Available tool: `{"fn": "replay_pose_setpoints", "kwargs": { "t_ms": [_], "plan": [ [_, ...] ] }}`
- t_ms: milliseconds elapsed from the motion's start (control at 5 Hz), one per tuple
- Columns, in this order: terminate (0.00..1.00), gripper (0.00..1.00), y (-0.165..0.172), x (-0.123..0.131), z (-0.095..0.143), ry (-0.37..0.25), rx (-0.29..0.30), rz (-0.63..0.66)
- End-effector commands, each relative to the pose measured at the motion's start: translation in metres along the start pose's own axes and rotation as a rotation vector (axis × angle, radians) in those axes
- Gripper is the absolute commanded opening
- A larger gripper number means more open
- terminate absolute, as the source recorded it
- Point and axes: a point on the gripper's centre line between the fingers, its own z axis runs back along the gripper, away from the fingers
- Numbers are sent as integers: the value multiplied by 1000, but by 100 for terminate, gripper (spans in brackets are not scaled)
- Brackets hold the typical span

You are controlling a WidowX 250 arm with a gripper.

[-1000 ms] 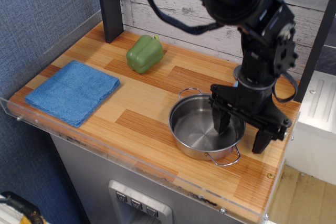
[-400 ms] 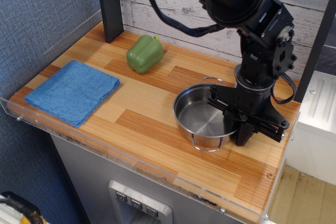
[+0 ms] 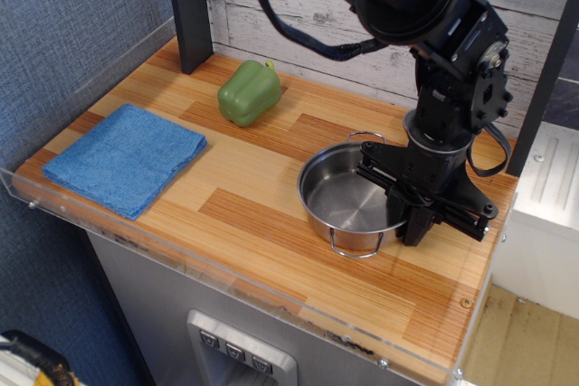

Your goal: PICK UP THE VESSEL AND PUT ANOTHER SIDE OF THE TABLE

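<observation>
The vessel (image 3: 342, 203), a shiny shallow steel pot with two wire loop handles, is on the right part of the wooden table (image 3: 237, 216). One handle points to the back and one to the front. My black gripper (image 3: 412, 220) comes down from above and is shut on the pot's right rim, one finger inside and one outside. I cannot tell whether the pot rests on the wood or hangs just above it.
A green pepper (image 3: 249, 92) sits at the back centre. A folded blue cloth (image 3: 125, 158) lies on the left. A dark post (image 3: 190, 6) stands at the back left. A clear acrylic edge (image 3: 181, 264) runs along the front, and a wall panel closes the left side.
My gripper has closed from open onto the pot's right rim. The pot has turned, so its handles now point back and front, and it has shifted slightly.
</observation>
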Motion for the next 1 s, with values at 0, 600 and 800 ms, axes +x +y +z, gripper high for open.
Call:
{"fn": "replay_pose_setpoints", "kwargs": {
  "t_ms": [0, 600, 800],
  "plan": [
    [0, 0, 1, -7, 84, -133, 93, 84],
    [0, 0, 61, 33, 83, -126, 9, 186],
    [0, 0, 69, 44, 70, -118, 37, 224]
  ]
}}
